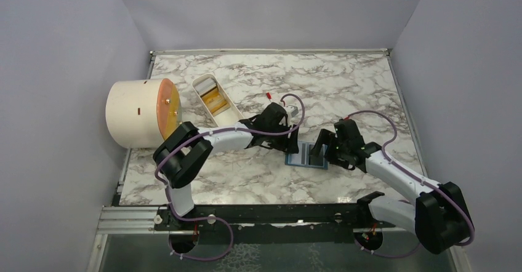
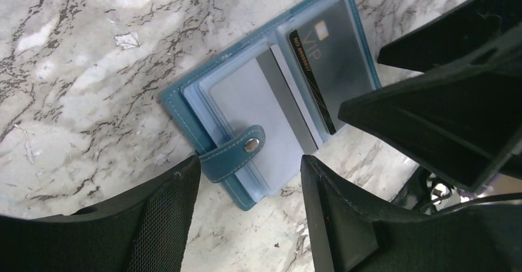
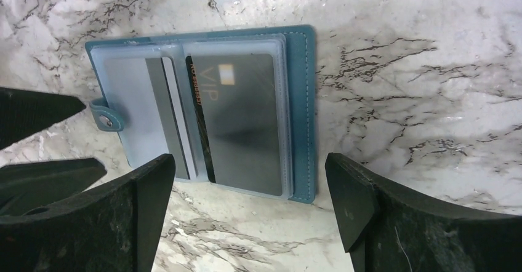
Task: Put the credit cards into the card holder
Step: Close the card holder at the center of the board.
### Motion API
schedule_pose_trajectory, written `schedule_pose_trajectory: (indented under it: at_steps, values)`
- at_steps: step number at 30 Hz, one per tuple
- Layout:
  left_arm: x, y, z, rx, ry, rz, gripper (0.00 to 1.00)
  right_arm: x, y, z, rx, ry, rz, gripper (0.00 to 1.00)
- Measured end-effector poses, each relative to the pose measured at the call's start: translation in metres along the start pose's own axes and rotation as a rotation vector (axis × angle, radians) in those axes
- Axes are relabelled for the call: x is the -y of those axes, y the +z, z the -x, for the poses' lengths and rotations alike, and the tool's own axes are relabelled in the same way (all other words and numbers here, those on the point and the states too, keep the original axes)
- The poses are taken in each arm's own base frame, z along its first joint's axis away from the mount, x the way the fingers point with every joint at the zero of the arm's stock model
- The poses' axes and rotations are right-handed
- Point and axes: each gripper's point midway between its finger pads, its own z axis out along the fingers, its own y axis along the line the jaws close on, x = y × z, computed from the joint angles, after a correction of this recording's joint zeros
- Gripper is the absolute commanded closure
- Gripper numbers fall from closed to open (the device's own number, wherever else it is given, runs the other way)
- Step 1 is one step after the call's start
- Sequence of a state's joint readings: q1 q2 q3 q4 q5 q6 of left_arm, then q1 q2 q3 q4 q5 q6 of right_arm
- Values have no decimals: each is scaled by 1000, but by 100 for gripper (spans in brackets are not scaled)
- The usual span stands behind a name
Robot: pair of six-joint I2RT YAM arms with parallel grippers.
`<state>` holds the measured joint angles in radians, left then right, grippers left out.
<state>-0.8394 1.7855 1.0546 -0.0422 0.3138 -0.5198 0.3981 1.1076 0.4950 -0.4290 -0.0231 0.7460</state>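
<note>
Card holder [image 3: 300, 112] beneath right gripper [image 3: 249, 164]

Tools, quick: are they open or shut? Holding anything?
Left tool: open, holding nothing.
Right tool: open, holding nothing.

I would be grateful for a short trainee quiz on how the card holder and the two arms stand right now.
1. True or false: the flat teal-blue leather card holder lies shut on the marbled table.
2. The dark grey card in its clear sleeve reads: A) VIP, B) GOLD, C) BANK?
3. What do the left arm's fingers and the right arm's fingers hold?
Key: 1 false, it lies open; 2 A; 3 nothing, both stand open.
</note>
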Motion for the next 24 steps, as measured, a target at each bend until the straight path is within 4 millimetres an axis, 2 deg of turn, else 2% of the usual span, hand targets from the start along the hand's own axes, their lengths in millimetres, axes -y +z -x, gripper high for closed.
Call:
schedule_pose_trajectory:
  at_steps: [9, 24]
  values:
    - [-17, 19, 0, -28, 24, 103, 39, -7, 1, 0, 38, 26, 64, 7]
    - [-31, 16, -7, -21, 9, 166, 80, -17, -1, -3, 45, 36, 144, 9]
